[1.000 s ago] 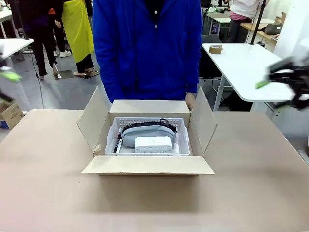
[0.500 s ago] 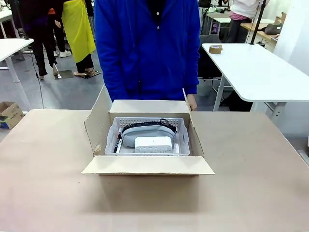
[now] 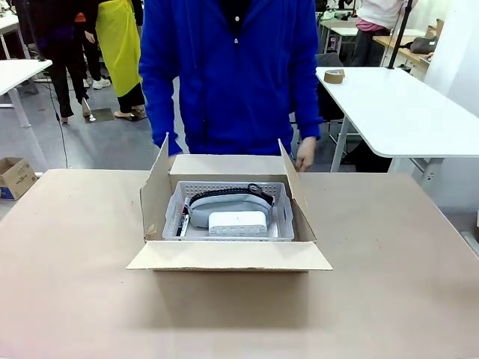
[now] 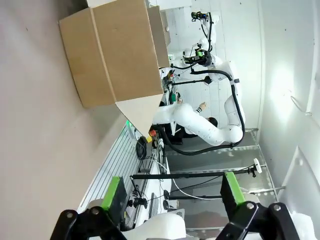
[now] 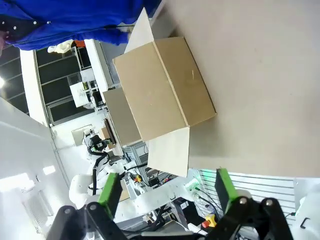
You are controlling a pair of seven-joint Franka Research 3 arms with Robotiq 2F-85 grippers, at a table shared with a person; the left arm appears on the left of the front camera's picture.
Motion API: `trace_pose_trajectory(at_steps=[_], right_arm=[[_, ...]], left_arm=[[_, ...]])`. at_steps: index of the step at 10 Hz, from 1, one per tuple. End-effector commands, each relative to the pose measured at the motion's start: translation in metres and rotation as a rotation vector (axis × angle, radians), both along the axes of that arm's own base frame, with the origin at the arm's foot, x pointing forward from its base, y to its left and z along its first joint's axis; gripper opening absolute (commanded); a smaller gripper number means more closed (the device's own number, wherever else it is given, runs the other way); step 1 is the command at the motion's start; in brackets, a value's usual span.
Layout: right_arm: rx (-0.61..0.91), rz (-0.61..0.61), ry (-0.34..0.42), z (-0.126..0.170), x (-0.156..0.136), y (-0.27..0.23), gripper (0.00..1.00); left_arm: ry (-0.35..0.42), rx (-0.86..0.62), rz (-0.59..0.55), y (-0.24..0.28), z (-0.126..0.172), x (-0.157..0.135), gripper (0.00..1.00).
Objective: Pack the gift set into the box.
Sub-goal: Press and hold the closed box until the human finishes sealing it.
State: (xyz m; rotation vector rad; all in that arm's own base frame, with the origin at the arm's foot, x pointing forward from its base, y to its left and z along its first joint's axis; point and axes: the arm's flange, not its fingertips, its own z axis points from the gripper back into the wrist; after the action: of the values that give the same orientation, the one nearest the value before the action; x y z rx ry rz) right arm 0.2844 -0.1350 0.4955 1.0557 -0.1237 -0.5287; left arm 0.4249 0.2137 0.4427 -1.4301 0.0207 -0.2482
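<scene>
while the box (image 3: 228,256) sits open on the table (image 3: 67,284), midway between its left and right edges, the gift set lies inside it. a pale perforated basket (image 3: 174,203) holds a grey zip pouch (image 3: 224,205), a small white box (image 3: 238,223) in front of the pouch, and a dark pen (image 3: 183,223) along the basket's left wall. the two side flaps stand almost upright, and the near flap lies folded outward toward the robot. the far flap rises in front of a person in a blue jacket, whose hand (image 3: 305,154) hangs loosely curled by the box's far right corner; whether it touches a flap is unclear. the left gripper (image 4: 172,187) and the right gripper (image 5: 166,187) are each spread wide with nothing between the green pads, each facing an outer wall of the box from well apart. the cardboard looks light and stiff but springy at its creases, so a flap is probably best pressed down near its free edge rather than pinched.
</scene>
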Motion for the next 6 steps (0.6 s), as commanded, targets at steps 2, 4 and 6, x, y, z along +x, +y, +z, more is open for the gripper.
trace_pose_trajectory(at_steps=[2, 4, 6], right_arm=[[0.020, 0.004, -0.031, -0.0033, -0.0009, -0.0042, 1.00], [0.020, 0.004, -0.031, -0.0033, -0.0009, -0.0042, 1.00], [0.020, 0.004, -0.031, -0.0033, -0.0009, -0.0042, 1.00]], left_arm=[[0.006, 0.002, -0.004, 0.0015, -0.0041, 0.0003, 1.00], [0.006, 0.002, -0.004, 0.0015, -0.0041, 0.0003, 1.00], [0.006, 0.002, -0.004, 0.0015, -0.0041, 0.0003, 1.00]])
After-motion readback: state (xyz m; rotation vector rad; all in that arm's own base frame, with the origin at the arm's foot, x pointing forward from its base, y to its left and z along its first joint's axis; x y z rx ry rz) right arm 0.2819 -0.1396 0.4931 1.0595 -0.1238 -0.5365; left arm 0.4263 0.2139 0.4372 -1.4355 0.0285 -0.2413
